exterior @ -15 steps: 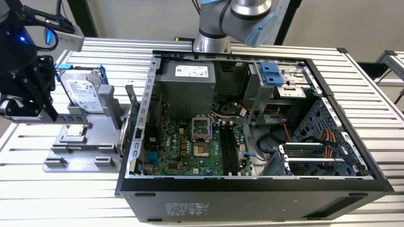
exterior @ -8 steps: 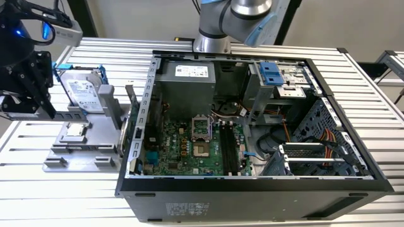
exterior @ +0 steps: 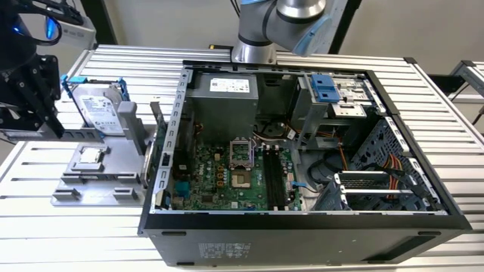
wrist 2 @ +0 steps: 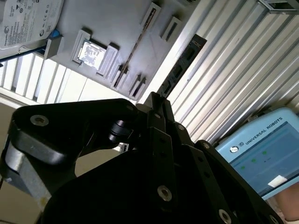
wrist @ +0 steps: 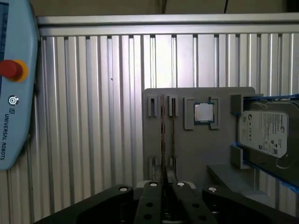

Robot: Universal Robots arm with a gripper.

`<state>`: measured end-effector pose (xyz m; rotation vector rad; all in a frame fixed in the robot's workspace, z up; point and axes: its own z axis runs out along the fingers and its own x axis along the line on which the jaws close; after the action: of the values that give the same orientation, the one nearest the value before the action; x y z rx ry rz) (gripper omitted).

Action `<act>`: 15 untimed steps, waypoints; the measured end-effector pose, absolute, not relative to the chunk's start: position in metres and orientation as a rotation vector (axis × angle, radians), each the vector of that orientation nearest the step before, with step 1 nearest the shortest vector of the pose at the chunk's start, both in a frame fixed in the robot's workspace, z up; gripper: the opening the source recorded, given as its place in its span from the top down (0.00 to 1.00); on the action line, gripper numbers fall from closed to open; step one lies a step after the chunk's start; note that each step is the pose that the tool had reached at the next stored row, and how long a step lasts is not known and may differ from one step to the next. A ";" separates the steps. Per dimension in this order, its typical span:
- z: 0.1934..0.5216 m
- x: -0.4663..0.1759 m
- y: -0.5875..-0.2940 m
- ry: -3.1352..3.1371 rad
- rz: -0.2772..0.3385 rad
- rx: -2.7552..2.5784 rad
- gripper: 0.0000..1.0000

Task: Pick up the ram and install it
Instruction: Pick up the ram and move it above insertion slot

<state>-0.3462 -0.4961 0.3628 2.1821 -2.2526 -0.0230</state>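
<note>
So my gripper [wrist 2: 156, 99] has its jaws pinched on the ram [wrist 2: 183, 63], with the gray parts holder [wrist: 198, 149] well beyond them.

The exterior view looks steeply down on the open computer case [exterior: 302, 221], fairly near. Both wrist views face the grey tray [wrist: 201, 154] and hard drive [wrist: 264, 133], which sit at the exterior view's left.

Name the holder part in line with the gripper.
The ram, the thin stick on edge: in the first wrist view it points straight at the gripper; CPU chip and hard drive sit aside.
</note>
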 end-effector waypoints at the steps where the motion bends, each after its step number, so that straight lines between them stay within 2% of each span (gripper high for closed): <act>1: 0.364 -0.346 -0.496 -2.253 -0.023 2.182 1.00; 15: 0.372 -0.346 -0.496 -2.253 -0.023 2.182 1.00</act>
<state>-0.3462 -0.4961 0.3720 2.1822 -2.2527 -0.0230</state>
